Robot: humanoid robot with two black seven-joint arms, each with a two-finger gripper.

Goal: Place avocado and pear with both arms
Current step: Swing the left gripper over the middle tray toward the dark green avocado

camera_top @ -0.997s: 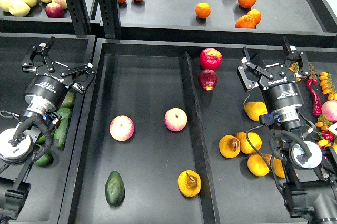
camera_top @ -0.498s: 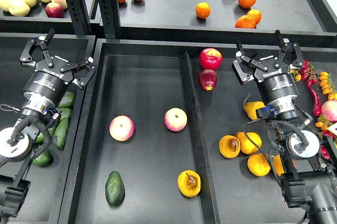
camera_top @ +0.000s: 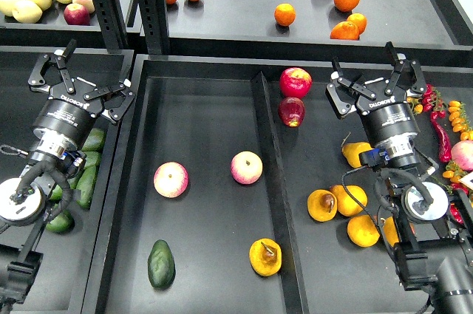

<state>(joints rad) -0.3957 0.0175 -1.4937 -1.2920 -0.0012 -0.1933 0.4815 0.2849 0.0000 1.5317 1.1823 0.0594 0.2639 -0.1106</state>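
A black tray [camera_top: 199, 100] fills the middle of the view. The avocado [camera_top: 161, 263] lies at its seven o'clock corner, with the pear [camera_top: 265, 257] at five o'clock beside the divider [camera_top: 272, 181]; both rest loose on the floor, not yet picked up. Two apples [camera_top: 171, 179] sit higher up. The left gripper [camera_top: 77, 81], at ten o'clock, and the right gripper [camera_top: 373, 81], at two o'clock, hover empty with fingers spread, well apart from both fruits.
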